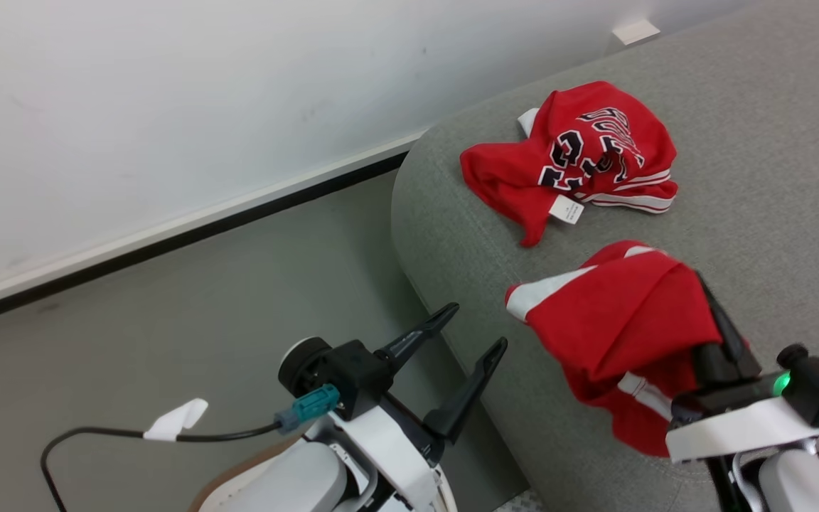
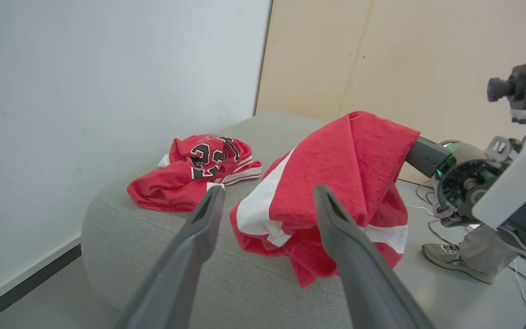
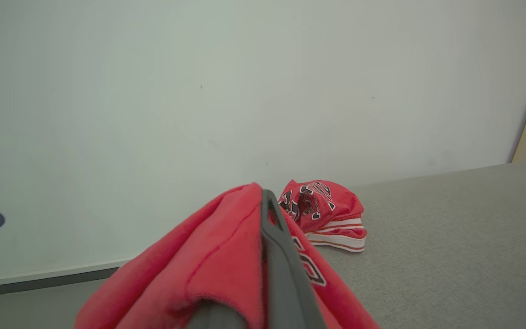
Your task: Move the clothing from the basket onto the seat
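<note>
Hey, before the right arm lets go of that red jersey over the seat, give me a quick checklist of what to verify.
1. Grip of the right gripper on the held jersey: ok, cloth bunched around its fingers.
2. Is the held jersey above the seat: ok.
3. Is the held jersey touching the seat: cannot tell.
4. Drop spot apart from the other jersey: ok, it lies farther back.
5. Clearance of the left gripper: ok, open, empty, off the seat's edge.
</note>
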Robot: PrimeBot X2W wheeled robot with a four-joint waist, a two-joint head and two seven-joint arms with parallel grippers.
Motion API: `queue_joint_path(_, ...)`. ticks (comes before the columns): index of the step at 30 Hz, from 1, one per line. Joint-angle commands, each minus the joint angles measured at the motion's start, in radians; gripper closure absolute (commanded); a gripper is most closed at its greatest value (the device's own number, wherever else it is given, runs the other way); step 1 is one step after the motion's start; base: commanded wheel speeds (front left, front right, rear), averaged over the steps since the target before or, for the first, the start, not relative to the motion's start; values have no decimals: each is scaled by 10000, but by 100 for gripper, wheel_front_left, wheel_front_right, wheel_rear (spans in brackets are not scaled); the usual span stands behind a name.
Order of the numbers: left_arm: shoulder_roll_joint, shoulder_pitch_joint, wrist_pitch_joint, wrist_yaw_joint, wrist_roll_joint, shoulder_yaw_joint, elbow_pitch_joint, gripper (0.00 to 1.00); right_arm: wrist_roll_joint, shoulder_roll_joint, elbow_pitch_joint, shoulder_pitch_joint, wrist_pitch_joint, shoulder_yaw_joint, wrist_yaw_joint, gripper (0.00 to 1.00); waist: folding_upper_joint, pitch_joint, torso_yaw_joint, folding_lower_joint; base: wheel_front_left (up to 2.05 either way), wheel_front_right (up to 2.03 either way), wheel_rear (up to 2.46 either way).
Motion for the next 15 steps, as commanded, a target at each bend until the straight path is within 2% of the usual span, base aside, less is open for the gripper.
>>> queue_joint_path(1, 40, 97, -15, -32, 115, 50, 25, 0, -123, -95, -59, -246, -27, -36, -23, 100, 0, 101, 79, 0, 0, 0, 0)
queue_joint_path(10, 444, -217, 15, -145, 354, 133, -262, 0, -551, -863, 63, -1856, -4, -915, -23, 100, 0, 1172, 559, 0, 0, 0, 0)
queue_joint_path(15, 803, -346, 100, -187, 470, 113, -621, 0, -1209, -1469, -203, -2723, 546, -1708, -23, 100, 0, 1890, 926, 0, 0, 0, 0)
